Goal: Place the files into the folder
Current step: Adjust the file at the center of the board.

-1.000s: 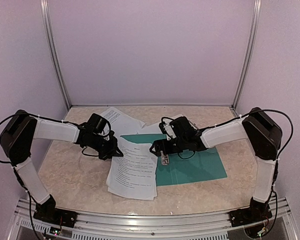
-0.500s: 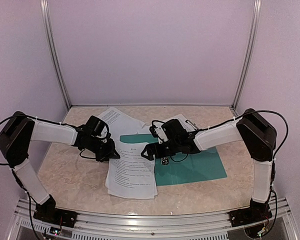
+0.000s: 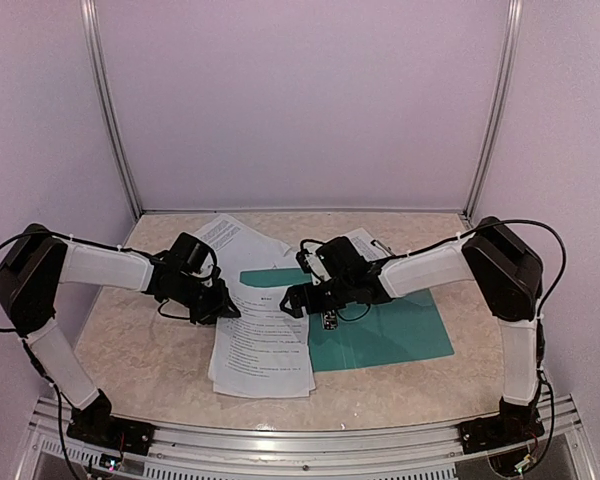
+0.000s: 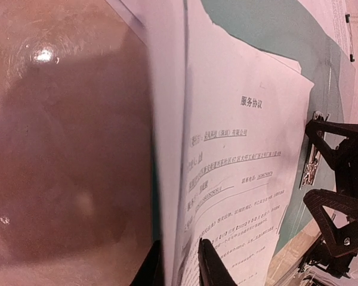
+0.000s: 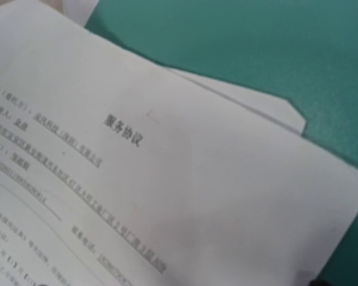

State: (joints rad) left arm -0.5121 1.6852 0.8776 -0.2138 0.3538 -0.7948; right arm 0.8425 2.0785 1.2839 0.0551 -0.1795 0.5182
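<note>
Two grippers meet mid-frame: the right gripper (image 4: 310, 164) gapes wide above the folder (image 3: 400, 335); the left gripper (image 4: 179, 268) straddles the edge of the files (image 3: 265, 345), and we cannot tell whether it is clamping.

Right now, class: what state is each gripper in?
Left gripper: around the files' edge; grip cannot be told.
Right gripper: open, holding nothing.
</note>
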